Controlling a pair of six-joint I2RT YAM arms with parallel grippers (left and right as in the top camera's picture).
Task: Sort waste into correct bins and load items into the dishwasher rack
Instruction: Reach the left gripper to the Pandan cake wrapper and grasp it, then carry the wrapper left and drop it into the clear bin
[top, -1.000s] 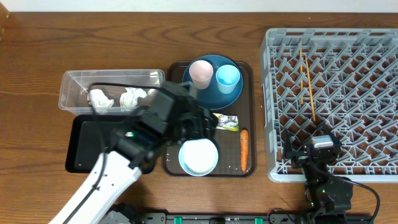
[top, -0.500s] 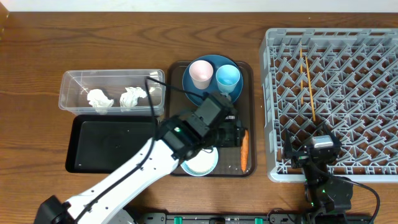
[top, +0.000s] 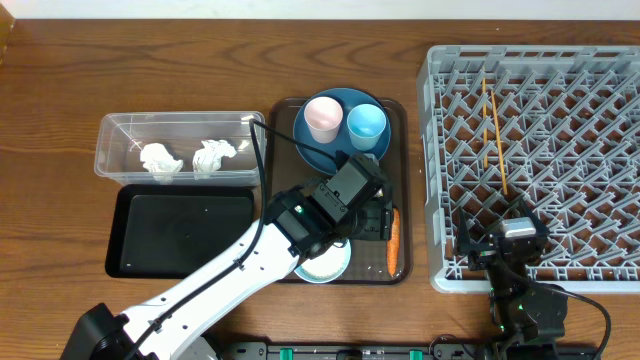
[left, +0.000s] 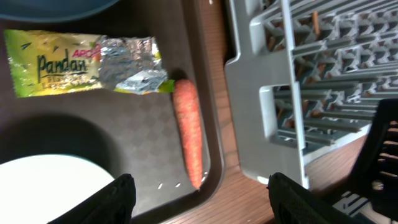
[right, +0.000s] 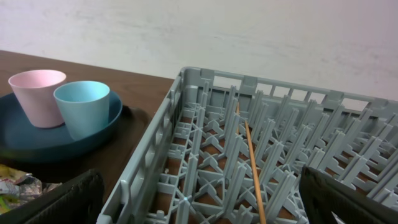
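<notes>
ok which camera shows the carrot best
The left wrist view: the carrot lies whole and close on the brown tray, its thick end next to the wrapper. Overhead shows it small, just right of the left arm. The right wrist view does not show it.

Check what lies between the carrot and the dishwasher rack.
Only the brown tray's raised rim and a strip of bare wooden table separate the carrot from the rack, clearest in the left wrist view.
</notes>
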